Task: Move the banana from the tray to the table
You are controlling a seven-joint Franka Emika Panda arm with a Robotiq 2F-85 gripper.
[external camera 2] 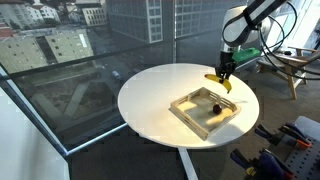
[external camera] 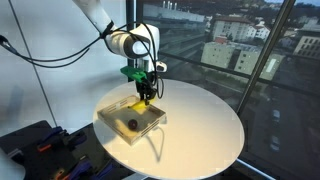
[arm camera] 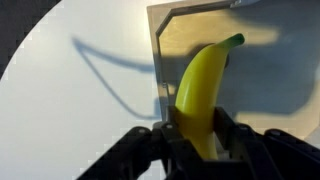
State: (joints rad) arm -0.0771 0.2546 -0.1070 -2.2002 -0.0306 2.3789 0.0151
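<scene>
I have the banana (arm camera: 205,80) pinched between the two fingers of the gripper (arm camera: 197,138), which are closed onto its middle in the wrist view, its green-tipped end pointing away from the camera. In both exterior views the banana (external camera: 143,98) (external camera 2: 221,83) hangs under the gripper (external camera: 147,90), over one edge of the tray (external camera: 112,126) (external camera 2: 185,119). A small dark round fruit (external camera: 131,125) (external camera 2: 212,109) sits on the tray floor, apart from the banana. The tray rests on the round white table (external camera: 205,130) (external camera 2: 150,100), beside large windows.
</scene>
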